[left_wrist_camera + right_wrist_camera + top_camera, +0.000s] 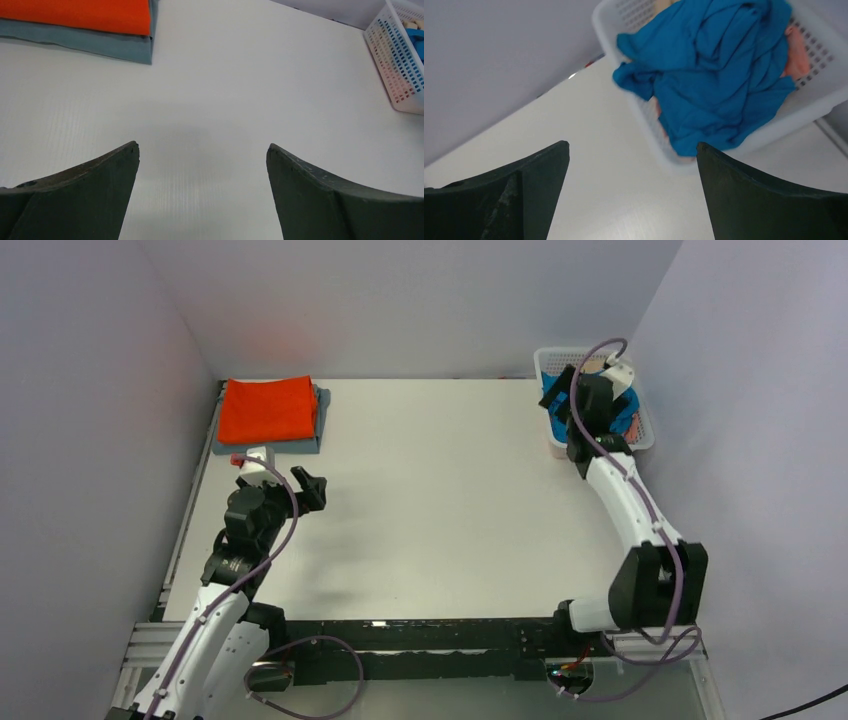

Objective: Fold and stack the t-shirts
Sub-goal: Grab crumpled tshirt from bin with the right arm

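Orange t-shirt (pixel 267 408) on grey t-shirt (pixel 300 446), teal t-shirt (pixel 714 65) seemingly overhanging basket (pixel 606 22)

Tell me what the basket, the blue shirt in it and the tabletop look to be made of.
Basket: white plastic, probably moulded, judging by its stiff lattice of small holes. Blue shirt: soft matte cloth, likely a cotton knit; it lies crumpled in loose folds. Tabletop: smooth matte white board; faint parallel ribbing hints at corrugated plastic, but that is uncertain.

Folded orange t-shirt (pixel 268 410) atop grey t-shirt (pixel 90 42) — blue t-shirt (pixel 714 75) bunched in basket (pixel 395 65).
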